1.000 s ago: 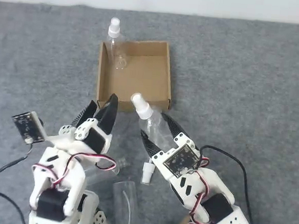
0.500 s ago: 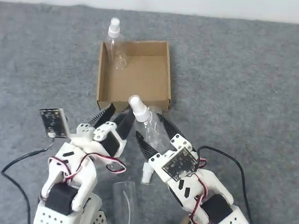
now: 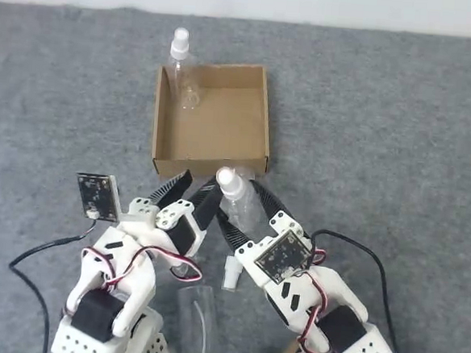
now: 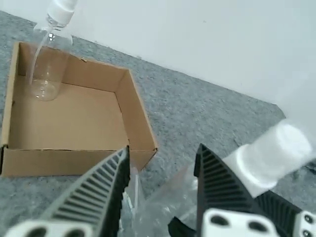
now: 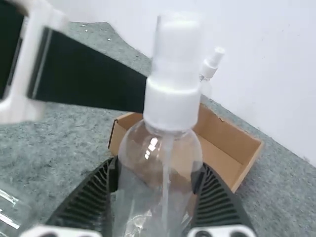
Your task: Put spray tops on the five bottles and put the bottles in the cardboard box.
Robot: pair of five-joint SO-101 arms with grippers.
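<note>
Grey carpet (image 3: 385, 114) covers the table; white wall (image 3: 312, 4) behind.

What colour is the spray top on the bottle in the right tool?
White spray top, clearest in right wrist view.

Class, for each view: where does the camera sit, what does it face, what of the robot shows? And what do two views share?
High view: fixed overhead, looking down on the cardboard box, both arms, left end effector, right end effector.
Left wrist view: on the left wrist, facing the box past its own open fingers.
Right wrist view: on the right wrist, facing the held bottle between its own fingers.
Shared: both wrist views show the box holding a capped bottle.
</note>
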